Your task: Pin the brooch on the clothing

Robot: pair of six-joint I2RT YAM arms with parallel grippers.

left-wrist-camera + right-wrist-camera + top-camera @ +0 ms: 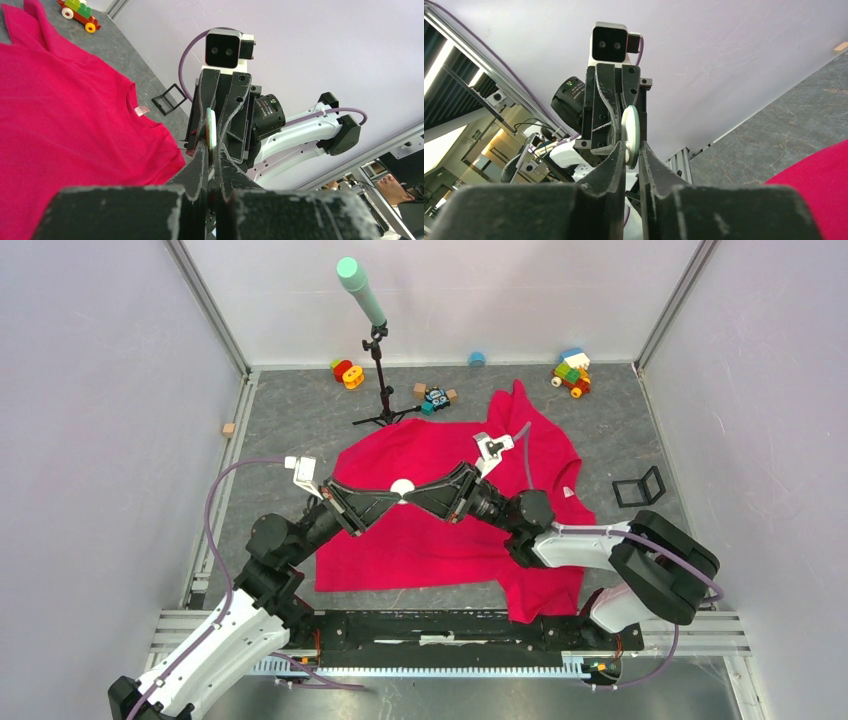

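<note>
The red-pink T-shirt (pixel 440 530) lies spread on the grey table, its white neck label (pixel 567 491) at the right. It also shows in the left wrist view (pixel 65 115) and at the lower right of the right wrist view (pixel 819 185). The small round brooch (pixel 402 487) is held above the middle of the shirt, pale back up. My left gripper (pixel 388 496) and right gripper (pixel 416 493) meet tip to tip and both are shut on it. The brooch shows edge-on in the left wrist view (pixel 211 131), and its pale back with a green rim shows in the right wrist view (pixel 630 135).
A microphone stand (pixel 378 370) stands behind the shirt. Toys lie along the back: a red-yellow piece (pixel 347 372), small blocks (pixel 435 397), a blue cylinder (pixel 477 359), a toy train (pixel 572 372). A wooden cube (pixel 229 429) lies left, a black frame stand (pixel 638 487) right.
</note>
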